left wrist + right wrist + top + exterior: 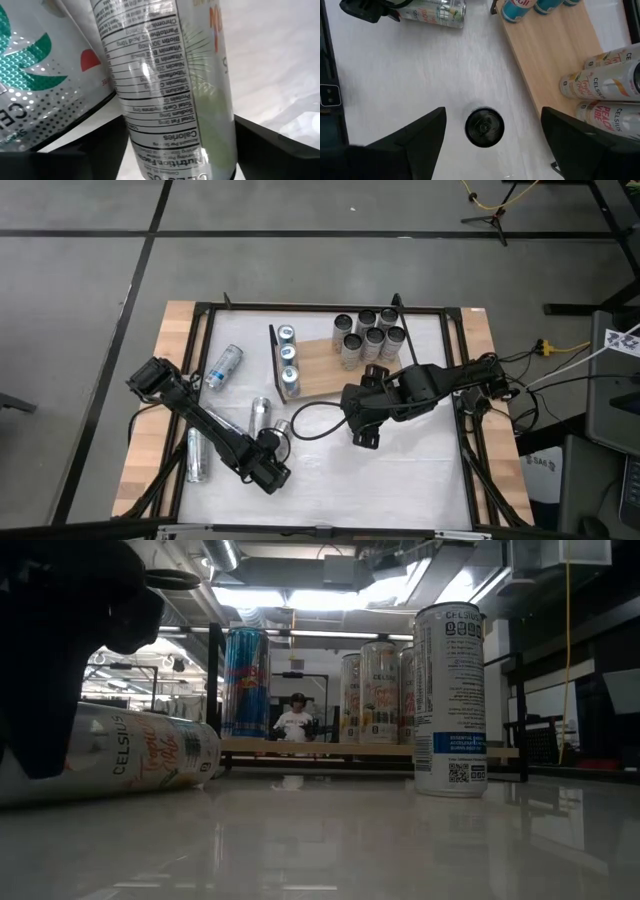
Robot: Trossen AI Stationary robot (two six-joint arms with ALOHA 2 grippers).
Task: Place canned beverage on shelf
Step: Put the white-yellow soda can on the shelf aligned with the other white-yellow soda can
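At the near edge of the table, a pick-up is in hand: no can is on its way to the shelf point(545, 60) yet.

Nearest, the left gripper point(272, 442) is down on the white tabletop point(420, 75) around a lying can point(170, 90). The can fills the space inside the claw, with a second lying can point(30, 75) right beside it. Whether the claw has clamped or only straddles the can I cannot tell. Next, I judge, it needs a firm grip, a lift clear of the neighbour, and a turn upright.

Farther in, the right gripper point(493, 120) hangs wide open above an upright can point(484, 127), holding and touching nothing. It would have to come down before gripping.

Beyond, the shelf lies flat with standing cans point(370, 335) at its left and right ends and bare board between.
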